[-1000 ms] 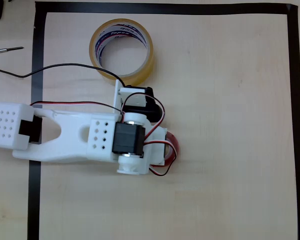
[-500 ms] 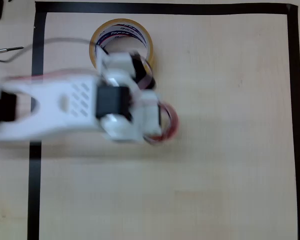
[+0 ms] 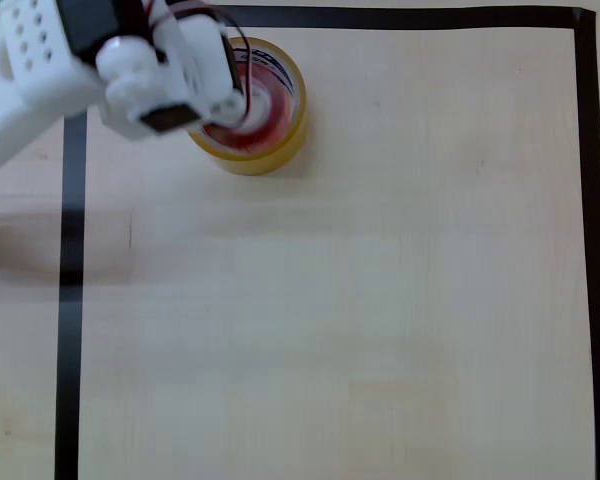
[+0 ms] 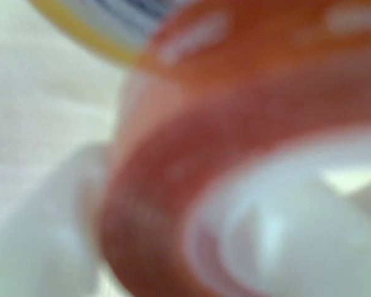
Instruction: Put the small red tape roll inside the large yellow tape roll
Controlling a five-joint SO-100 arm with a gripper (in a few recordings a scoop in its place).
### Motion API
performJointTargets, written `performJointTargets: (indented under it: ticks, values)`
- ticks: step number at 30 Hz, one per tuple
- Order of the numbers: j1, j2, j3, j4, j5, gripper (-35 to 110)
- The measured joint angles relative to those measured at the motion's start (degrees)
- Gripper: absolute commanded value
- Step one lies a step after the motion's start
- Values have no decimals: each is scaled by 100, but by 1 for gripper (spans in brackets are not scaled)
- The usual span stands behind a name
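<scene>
My gripper (image 3: 242,100) is over the large yellow tape roll (image 3: 280,140), which lies flat near the top black border (image 3: 430,17) of the table (image 3: 380,300). In the overhead view the small red tape roll (image 3: 255,120) shows inside the yellow ring's hole, at my fingertips. In the wrist view the red roll (image 4: 173,185) is very near and blurred, so I judge I am pinching it, and it does not rest on the table yet. To do this step well, I should keep the red roll level and centred in the hole, go straight down, spread the fingers only a little, then rise vertically without touching the yellow wall.
</scene>
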Motion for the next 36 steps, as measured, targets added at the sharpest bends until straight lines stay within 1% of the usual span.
performJointTargets:
  ticks: [5,9,15,19,21,27,30,36]
  values:
    - [-308,0,132,-70,18,0]
    - [-501,-185,606,-492,18,0]
    - [-492,-791,712,-905,18,0]
    - [-501,-1011,712,-993,18,11]
    - [-501,-1090,712,-1002,18,12]
    - [-457,-1072,703,-1011,18,12]
    - [-475,-1037,879,-1257,18,12]
    - [-475,-202,536,-1336,18,12]
